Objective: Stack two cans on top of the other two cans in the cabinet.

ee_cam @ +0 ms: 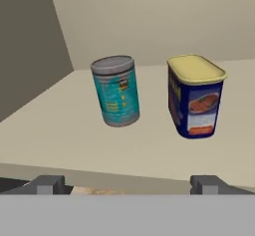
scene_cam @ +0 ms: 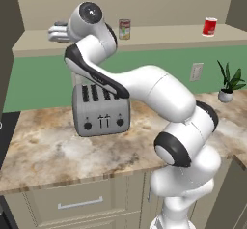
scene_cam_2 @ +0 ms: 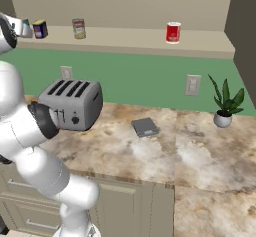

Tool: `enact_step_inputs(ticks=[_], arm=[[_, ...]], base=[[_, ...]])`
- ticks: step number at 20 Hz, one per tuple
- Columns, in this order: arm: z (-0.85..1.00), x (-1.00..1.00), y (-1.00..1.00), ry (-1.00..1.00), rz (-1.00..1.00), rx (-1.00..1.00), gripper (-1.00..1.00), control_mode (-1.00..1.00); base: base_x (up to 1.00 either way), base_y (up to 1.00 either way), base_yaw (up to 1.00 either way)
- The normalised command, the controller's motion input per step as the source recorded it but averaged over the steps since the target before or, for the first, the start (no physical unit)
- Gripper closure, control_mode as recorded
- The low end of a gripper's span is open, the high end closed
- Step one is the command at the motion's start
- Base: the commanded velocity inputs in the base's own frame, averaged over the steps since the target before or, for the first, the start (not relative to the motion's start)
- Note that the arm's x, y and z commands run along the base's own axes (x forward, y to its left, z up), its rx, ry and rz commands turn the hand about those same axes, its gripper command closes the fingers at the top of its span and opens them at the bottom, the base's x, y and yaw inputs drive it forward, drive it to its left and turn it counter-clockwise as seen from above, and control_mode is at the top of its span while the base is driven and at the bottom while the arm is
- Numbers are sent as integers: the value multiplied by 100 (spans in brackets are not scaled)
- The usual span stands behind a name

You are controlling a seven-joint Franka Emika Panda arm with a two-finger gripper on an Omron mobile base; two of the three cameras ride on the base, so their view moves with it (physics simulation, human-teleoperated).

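Note:
In the hand view the teal-blue can (ee_cam: 115, 90) stands on the pale shelf of the cabinet (ee_cam: 69, 125), left of the short dark blue can (ee_cam: 195, 96). My gripper (ee_cam: 128, 185) is open at the shelf's front edge, short of both cans and holding nothing. From the left base view the gripper (scene_cam: 52, 33) reaches to the cabinet's (scene_cam: 164, 37) far left end. The pale can with the red-and-tan label (scene_cam: 124, 29) stands mid-shelf and the red can (scene_cam: 209, 26) towards the right. The right base view shows the dark blue can (scene_cam_2: 40, 29), pale can (scene_cam_2: 78, 28) and red can (scene_cam_2: 173, 32).
A grey toaster (scene_cam: 100, 109) sits on the marble counter (scene_cam: 43, 150) under the arm. A small grey flat object (scene_cam_2: 145, 127) lies mid-counter, and a potted plant (scene_cam_2: 223, 106) stands at the right. Wall outlets (scene_cam_2: 192, 85) are on the green backsplash. A dark side wall (ee_cam: 25, 46) closes the cabinet's left end.

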Motion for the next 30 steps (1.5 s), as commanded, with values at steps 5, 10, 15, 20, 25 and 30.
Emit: enact_step_inputs(ticks=[5, 10, 15, 20, 25, 30], arm=[[0, 18, 1, 1, 0, 0, -100, -100], [0, 21, 3, 0, 0, 0, -100, -100], [0, 18, 6, 1, 0, 0, -100, -100], [0, 13, 12, 0, 0, 0, -100, -100], [0, 9, 15, 0, 0, 0, -100, -100], [-2, 21, 8, 2, -4, 0, -100, -100]], base=[[0, 0, 0], [0, 0, 0], [0, 0, 0], [0, 0, 0], [0, 0, 0], [0, 0, 0]])
